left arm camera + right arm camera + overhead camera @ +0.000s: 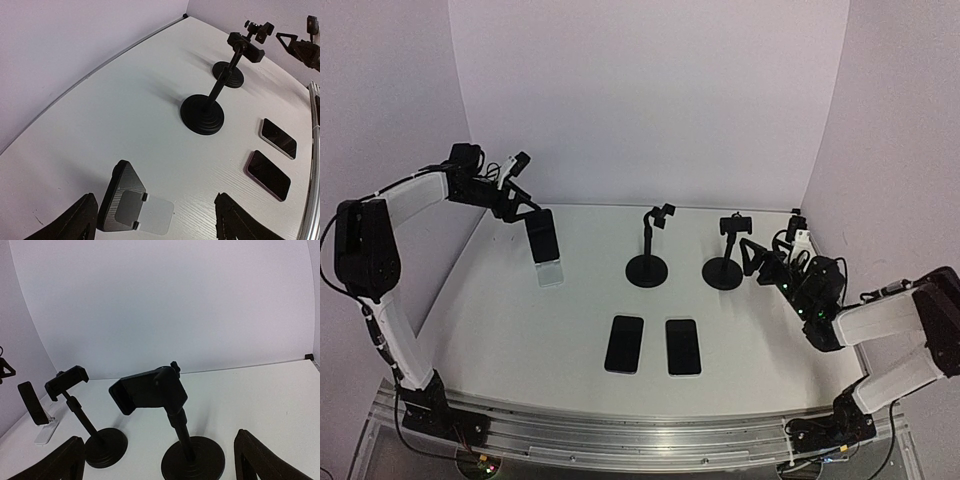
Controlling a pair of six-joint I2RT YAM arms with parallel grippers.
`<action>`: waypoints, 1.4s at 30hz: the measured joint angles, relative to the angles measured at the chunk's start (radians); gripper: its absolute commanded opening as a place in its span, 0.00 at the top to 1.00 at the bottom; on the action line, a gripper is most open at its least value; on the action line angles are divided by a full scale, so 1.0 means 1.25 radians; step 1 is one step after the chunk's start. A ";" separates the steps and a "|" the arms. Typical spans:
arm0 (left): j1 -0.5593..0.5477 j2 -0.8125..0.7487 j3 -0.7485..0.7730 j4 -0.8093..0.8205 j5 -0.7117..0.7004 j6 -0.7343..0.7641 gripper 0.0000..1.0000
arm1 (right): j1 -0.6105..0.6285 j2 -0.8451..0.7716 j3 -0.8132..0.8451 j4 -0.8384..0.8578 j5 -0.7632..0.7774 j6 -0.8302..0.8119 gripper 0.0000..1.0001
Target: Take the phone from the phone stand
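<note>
Black phone leaning upright in its pale phone stand, near the desk's left edge, toward the back.
Left gripper hovers close by its top, jaws wide apart and holding nothing; right gripper, near the right edge, jaws spread wide, also empty.

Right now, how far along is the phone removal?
Not done yet: two phones lie flat on the table, and both pole stands are empty. In hand: the left gripper, open, hovers over what looks like a third phone leaning on the white stand; nothing is gripped. The right gripper is open and holds nothing. Left: grasp that phone and lift it off.
</note>
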 measured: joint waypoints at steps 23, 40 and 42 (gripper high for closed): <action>0.003 0.171 0.117 -0.080 -0.049 0.142 0.57 | 0.019 -0.206 0.009 -0.338 -0.078 -0.016 0.02; 0.003 0.183 0.126 -0.095 -0.037 0.153 0.97 | 0.023 -0.213 0.020 -0.355 -0.082 -0.025 0.02; 0.003 0.184 0.126 -0.099 -0.030 0.150 1.00 | 0.023 -0.213 0.024 -0.354 -0.082 -0.026 0.02</action>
